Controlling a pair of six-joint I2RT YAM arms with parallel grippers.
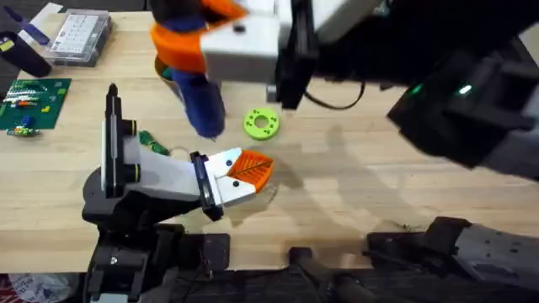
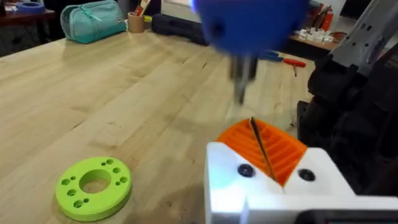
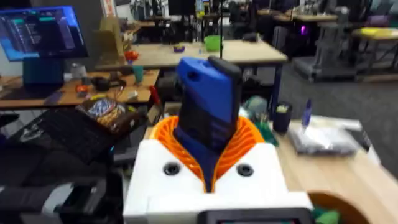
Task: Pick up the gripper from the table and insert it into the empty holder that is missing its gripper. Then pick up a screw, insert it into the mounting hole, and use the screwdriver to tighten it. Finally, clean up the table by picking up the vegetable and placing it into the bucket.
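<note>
Currently I count one screwdriver (image 1: 200,105), bright blue and blurred, pinched between the orange ribbed pads (image 3: 163,134) of my right gripper (image 1: 202,38) above the table's far-left part, silver bit pointing down. One left gripper (image 1: 244,175) sits near the front edge with its pads pressed together. One lime-green ring disc (image 1: 262,123) lies on the table (image 1: 354,177) towards the middle. One dark green vegetable (image 1: 154,143) lies just beside the grey holder (image 1: 114,160). One bucket (image 1: 160,67) shows partly behind the right gripper; contents unclear. One clear parts box (image 1: 80,35) and one green circuit board (image 1: 32,103) rest by the far-left corner.
</note>
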